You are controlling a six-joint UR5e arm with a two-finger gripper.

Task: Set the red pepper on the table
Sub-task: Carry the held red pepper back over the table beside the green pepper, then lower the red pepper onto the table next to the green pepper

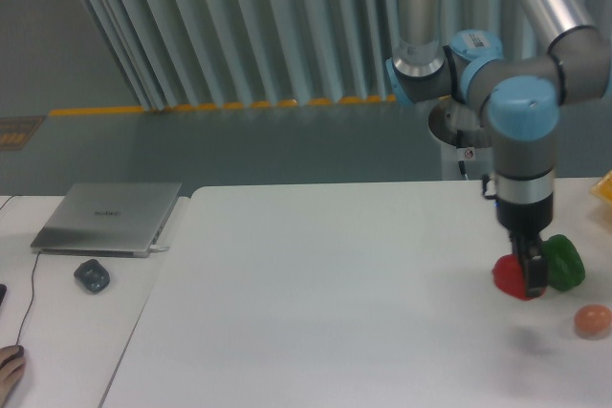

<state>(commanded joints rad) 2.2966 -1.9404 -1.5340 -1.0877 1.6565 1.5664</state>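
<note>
only one camera watches me, fixed across the table [335, 274] from my base [475, 145], set above tabletop height and tilted down. it faces my mount and the ribbed curtain [249, 26] behind, at middling range. it takes in most of the white tabletop, and the side desk with its laptop [107, 217] at the frame's left.

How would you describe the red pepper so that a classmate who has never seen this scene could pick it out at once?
Start at the large white table and go to its right side, where the blue-jointed robot arm reaches down. The glossy red bell pepper sits in the black two-finger gripper. It is red, unlike the green bell pepper beside it and the small orange-pink egg-shaped object nearer the corner.
</note>
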